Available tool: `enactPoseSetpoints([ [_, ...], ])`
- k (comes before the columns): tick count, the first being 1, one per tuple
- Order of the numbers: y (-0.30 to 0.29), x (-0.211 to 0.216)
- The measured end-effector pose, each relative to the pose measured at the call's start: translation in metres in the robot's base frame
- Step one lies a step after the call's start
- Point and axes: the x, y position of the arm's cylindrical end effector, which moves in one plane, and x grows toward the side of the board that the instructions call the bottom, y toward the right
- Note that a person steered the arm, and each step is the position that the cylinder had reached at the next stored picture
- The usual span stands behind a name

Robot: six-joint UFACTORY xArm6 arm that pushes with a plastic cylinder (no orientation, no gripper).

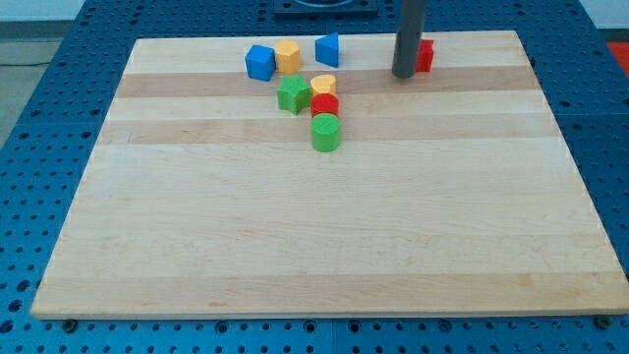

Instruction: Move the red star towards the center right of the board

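A red block (pixel 425 55), whose shape is mostly hidden behind the rod, sits near the view's top edge of the board, right of centre. My tip (pixel 404 75) rests on the board just left of and touching or nearly touching this red block. The dark rod rises straight up out of the view.
A cluster sits at the view's top centre-left: a blue cube (pixel 260 62), a yellow block (pixel 288 55), a blue block (pixel 327 48), a green star (pixel 293 94), a yellow block (pixel 323 86), a red cylinder (pixel 325 104) and a green cylinder (pixel 326 132). The wooden board (pixel 324 236) lies on a blue perforated table.
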Motion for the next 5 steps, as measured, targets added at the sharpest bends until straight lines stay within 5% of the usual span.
enactPoseSetpoints([
  [2,-0.052,-0.019],
  [5,-0.007,-0.047],
])
